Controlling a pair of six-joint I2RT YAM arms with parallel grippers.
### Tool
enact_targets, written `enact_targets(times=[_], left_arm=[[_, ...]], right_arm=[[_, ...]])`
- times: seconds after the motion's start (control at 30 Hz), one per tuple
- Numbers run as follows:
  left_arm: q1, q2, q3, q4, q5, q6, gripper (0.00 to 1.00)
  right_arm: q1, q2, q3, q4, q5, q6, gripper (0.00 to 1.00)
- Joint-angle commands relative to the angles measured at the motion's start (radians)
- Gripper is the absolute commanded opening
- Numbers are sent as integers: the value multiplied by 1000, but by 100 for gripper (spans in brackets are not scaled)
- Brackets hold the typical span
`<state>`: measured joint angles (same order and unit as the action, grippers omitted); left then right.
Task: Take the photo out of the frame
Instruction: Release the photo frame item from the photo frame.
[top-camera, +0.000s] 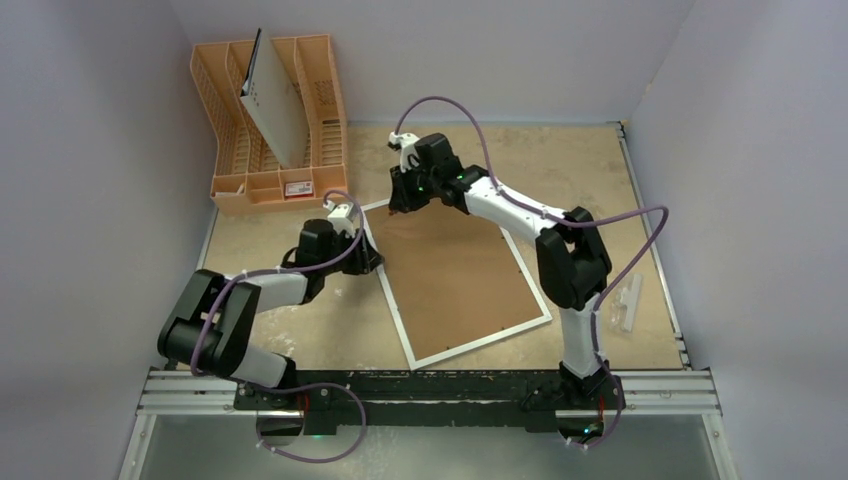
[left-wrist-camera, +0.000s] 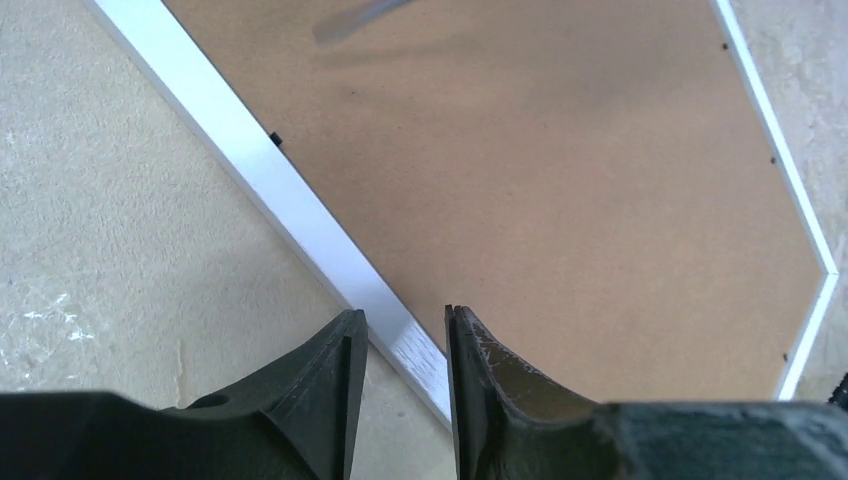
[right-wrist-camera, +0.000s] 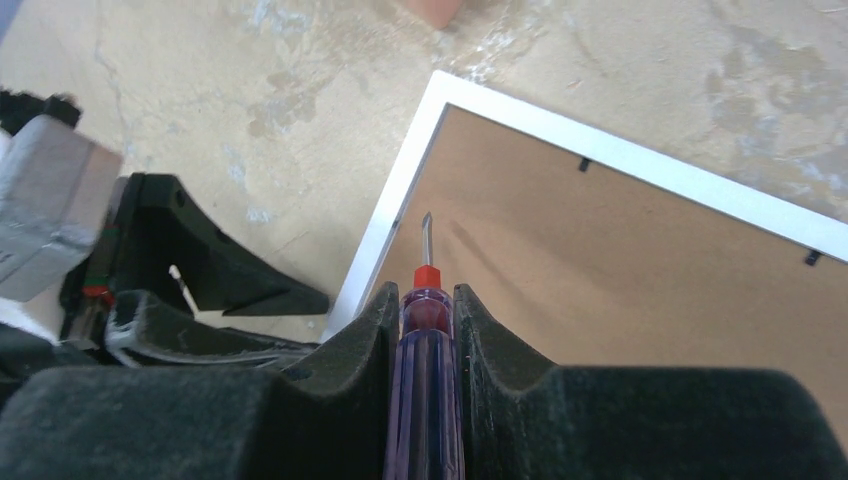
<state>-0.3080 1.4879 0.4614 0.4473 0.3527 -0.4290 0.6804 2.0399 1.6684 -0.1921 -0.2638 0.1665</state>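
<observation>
frame (top-camera: 455, 280) flat, back-up, mid-table; photo hidden beneath | left gripper (left-wrist-camera: 402, 315) narrowly parted over white border, empty | right gripper (right-wrist-camera: 427, 292) clamps screwdriver (right-wrist-camera: 425, 380), tip at back's corner | judged: frame light, stiff, thin; photo flimsy; lever tabs (right-wrist-camera: 585, 164), hold border

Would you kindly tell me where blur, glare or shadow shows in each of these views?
Top external: soft, even light over the frame. Left wrist: a blurred grey streak at the top, its soft shadow on the brown backing; sheen on the white border. Right wrist: the screwdriver tip is sharp, its shadow soft.
</observation>
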Motion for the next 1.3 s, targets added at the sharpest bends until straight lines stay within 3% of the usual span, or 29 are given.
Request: enact_targets(times=[0.0, 0.33, 0.77, 1.27], left_arm=[[7, -96, 17, -82, 4, -20, 38], [119, -238, 68, -263, -144, -65, 54], [153, 84, 302, -220, -69, -136, 55], [155, 264, 391, -201, -78, -154, 54]], right_arm=[[-20, -67, -49, 125, -72, 64, 0], [-66, -71, -148, 223, -176, 101, 0], [-67, -14, -153, 242, -215, 89, 0], [-67, 29, -154, 240, -270, 62, 0]])
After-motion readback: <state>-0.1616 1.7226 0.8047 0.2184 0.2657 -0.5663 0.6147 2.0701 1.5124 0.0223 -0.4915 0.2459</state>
